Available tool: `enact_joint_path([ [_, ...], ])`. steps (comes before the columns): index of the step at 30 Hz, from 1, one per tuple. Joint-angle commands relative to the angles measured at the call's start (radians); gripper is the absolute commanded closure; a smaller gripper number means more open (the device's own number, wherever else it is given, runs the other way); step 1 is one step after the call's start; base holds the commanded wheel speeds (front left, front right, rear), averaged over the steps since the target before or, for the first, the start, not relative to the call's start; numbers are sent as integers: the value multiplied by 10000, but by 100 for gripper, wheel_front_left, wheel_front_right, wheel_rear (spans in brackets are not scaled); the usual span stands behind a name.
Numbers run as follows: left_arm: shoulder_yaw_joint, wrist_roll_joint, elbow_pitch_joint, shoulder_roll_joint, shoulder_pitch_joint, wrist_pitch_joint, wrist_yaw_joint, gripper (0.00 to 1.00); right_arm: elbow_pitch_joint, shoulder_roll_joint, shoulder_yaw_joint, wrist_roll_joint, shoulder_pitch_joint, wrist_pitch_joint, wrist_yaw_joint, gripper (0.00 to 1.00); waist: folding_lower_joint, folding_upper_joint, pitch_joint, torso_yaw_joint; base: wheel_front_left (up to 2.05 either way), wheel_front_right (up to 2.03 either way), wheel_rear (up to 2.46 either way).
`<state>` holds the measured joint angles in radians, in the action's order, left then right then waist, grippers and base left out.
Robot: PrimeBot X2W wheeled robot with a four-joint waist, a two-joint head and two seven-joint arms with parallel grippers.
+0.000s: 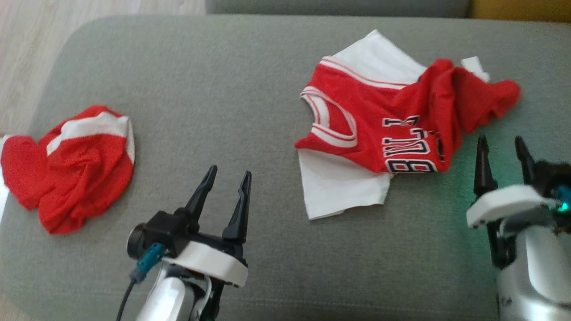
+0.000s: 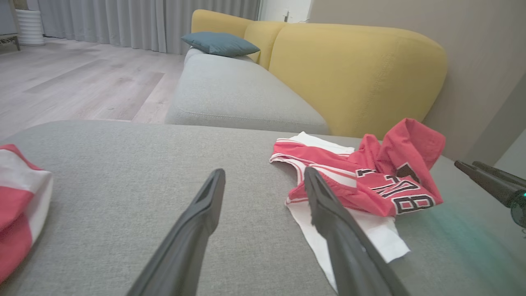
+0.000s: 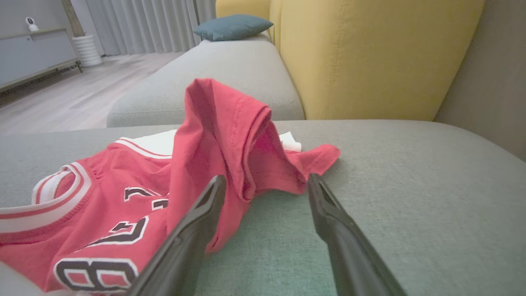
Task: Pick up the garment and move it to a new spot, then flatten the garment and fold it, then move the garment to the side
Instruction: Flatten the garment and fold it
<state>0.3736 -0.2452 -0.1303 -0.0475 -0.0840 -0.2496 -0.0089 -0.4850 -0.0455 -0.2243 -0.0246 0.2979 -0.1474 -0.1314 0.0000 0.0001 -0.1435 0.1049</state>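
Head view, left jaws spread wide over grey cushion, empty, right jaws spread wide beside garment, empty.

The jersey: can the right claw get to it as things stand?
Probably yes. The right claw is open, close to the crumpled end of the jersey, with only bare cushion between them.

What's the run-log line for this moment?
stage: jersey crumpled, not yet picked up | left gripper: open, empty | right gripper: open, empty, near jersey | second red garment: bunched, robot's left | surface: grey cushion
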Motion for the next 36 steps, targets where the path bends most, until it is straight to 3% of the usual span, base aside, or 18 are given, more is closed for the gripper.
enact_joint_path([
  [1, -372, 99, 318, -28, -545, -122, -59, 0, 81, -47, 97, -248, 575, 110, 7, 0, 0, -1, -412, 339, 0, 0, 0],
  [12, -602, 209, 320, -27, -918, -122, -334, 0, -1632, -47, -1004, -1686, 2196, 159, 7, 0, 0, -1, -1118, 887, 0, 0, 0],
  [13, -614, 210, 317, -27, -929, -122, -341, 0, -1768, -47, -1063, -1766, 2269, 112, 7, 9, 0, -1, -1125, 898, 0, 0, 0],
  [14, -626, 210, 314, -27, -935, -122, -343, 0, -1900, -47, -1114, -1831, 2334, 62, 7, 62, 0, -1, -1122, 901, 0, 0, 0],
  [15, -636, 210, 308, -27, -935, -122, -338, 0, -2023, -47, -1161, -1891, 2393, 13, 7, 100, 0, -1, -1112, 896, 0, 0, 0],
  [28, -611, 187, 181, -27, -649, -122, -215, 0, -2567, -47, -1145, -2045, 2237, -221, 7, 100, 0, -1, -256, 146, 0, 0, 0],
  [36, -368, -25, 180, -27, -194, -122, 32, 0, -1179, -84, -939, -1860, 1382, 1754, 7, 100, 0, -1, 647, -492, 0, 0, 0],
])
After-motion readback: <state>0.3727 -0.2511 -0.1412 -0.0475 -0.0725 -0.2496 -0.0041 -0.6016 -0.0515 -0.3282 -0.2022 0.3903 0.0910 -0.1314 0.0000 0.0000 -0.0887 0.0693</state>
